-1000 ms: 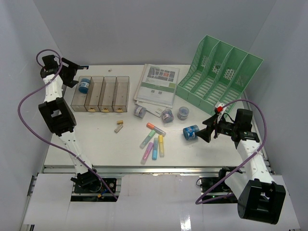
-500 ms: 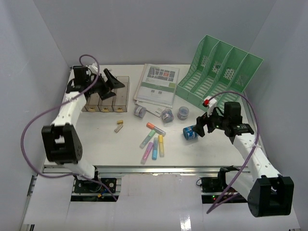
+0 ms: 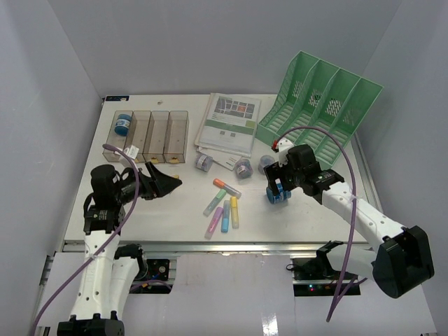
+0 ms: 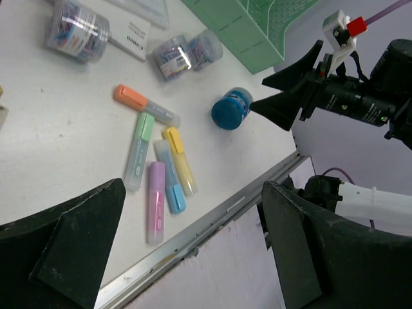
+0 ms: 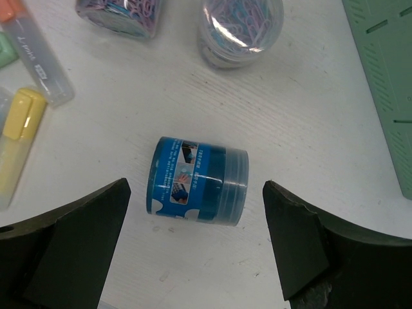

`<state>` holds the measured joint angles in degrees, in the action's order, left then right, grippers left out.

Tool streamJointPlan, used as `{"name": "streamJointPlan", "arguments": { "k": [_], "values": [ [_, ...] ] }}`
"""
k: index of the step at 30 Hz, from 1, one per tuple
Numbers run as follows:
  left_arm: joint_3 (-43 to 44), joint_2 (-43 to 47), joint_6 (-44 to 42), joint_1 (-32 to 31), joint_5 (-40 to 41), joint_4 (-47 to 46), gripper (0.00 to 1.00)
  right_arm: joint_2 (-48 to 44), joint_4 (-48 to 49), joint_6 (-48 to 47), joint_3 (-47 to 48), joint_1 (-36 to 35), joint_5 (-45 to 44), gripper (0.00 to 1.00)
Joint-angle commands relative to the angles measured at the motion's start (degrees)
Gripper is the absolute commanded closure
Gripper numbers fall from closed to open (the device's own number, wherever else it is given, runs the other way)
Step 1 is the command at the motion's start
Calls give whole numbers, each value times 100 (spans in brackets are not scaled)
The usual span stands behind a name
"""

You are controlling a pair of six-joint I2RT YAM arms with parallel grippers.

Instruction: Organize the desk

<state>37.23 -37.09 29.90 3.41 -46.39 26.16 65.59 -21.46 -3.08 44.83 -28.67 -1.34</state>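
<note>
The white desk point(image 3: 140, 213) holds scattered items. A blue jar point(image 3: 274, 196) lies on its side at centre right; it also shows in the right wrist view point(image 5: 198, 181) and the left wrist view point(image 4: 232, 108). My right gripper point(image 3: 279, 183) is open right over it, one finger on each side in the right wrist view point(image 5: 196, 188), not touching. My left gripper point(image 3: 166, 183) is open and empty above the front left of the desk, left of several highlighters point(image 3: 224, 204); its wrist view point(image 4: 193, 193) looks across them point(image 4: 158, 167) to the right gripper point(image 4: 277, 90).
A smoky four-compartment tray point(image 3: 155, 135) at back left holds another blue jar point(image 3: 123, 124). Papers point(image 3: 227, 126) lie at back centre. A green file rack point(image 3: 318, 101) stands at back right. Three clip jars point(image 3: 243, 168) sit mid-desk. A metal rail point(image 3: 231, 245) runs along the front.
My left arm swung from the tray at back left down to the front left of the desk. My right gripper moved left until it stood over the blue jar.
</note>
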Motion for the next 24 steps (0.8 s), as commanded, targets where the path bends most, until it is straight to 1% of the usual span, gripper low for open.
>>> {"name": "streamJointPlan", "arguments": {
  "k": [1,4,8,11,18,24],
  "values": [
    [-359,183,216,11,-219,183,2,180,212,168,-46,-81,-682,10],
    [-413,197,251,11,-292,202,2,250,247,206,-154,-95,-449,10],
    [-491,276,387,2,-267,197,2,376,466,179,-321,-87,-685,10],
    [-587,328,524,11,-258,163,2,502,432,212,-353,-93,-378,10],
    [-813,395,937,11,-414,-162,2,770,380,185,-317,-95,-253,10],
    [-917,387,1079,-3,-484,-309,2,785,259,194,-235,-91,-56,10]
  ]
}}
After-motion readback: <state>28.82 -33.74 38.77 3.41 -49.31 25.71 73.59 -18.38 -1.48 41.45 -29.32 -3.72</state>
